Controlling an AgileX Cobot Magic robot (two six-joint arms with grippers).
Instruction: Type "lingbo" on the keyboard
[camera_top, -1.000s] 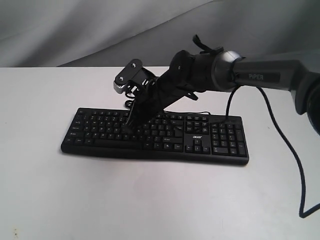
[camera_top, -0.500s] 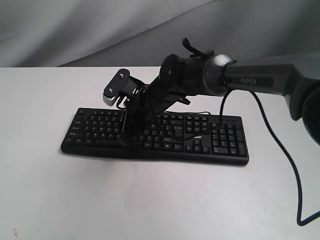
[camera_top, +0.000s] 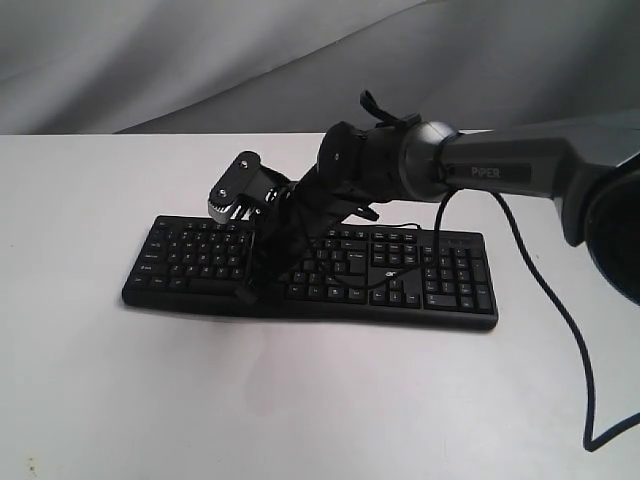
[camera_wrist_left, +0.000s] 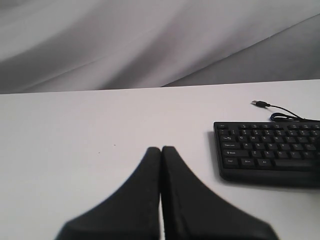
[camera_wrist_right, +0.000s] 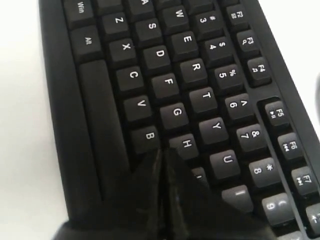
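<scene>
The black keyboard (camera_top: 410, 285) lies across the white table (camera_top: 300, 400). My right arm reaches over it from the right. The right gripper (camera_top: 247, 291) is shut, its tips pointing down at the bottom letter row left of the keyboard's middle. In the right wrist view the right gripper (camera_wrist_right: 162, 150) has its tips just past the B key (camera_wrist_right: 148, 136) and beside the H key (camera_wrist_right: 186, 144); the key under them is hidden. The left gripper (camera_wrist_left: 161, 148) is shut and empty, over bare table, with the keyboard (camera_wrist_left: 270, 152) off to one side. The exterior view does not show it.
The keyboard's thin cable and USB plug (camera_wrist_left: 259, 103) lie loose on the table behind it. A black arm cable (camera_top: 565, 320) hangs down at the right. A grey cloth backdrop (camera_top: 150, 60) rises behind the table's far edge.
My right arm has shifted left and dipped, bringing its shut tips from the middle key rows down to the bottom letter row near the keyboard's front edge.
</scene>
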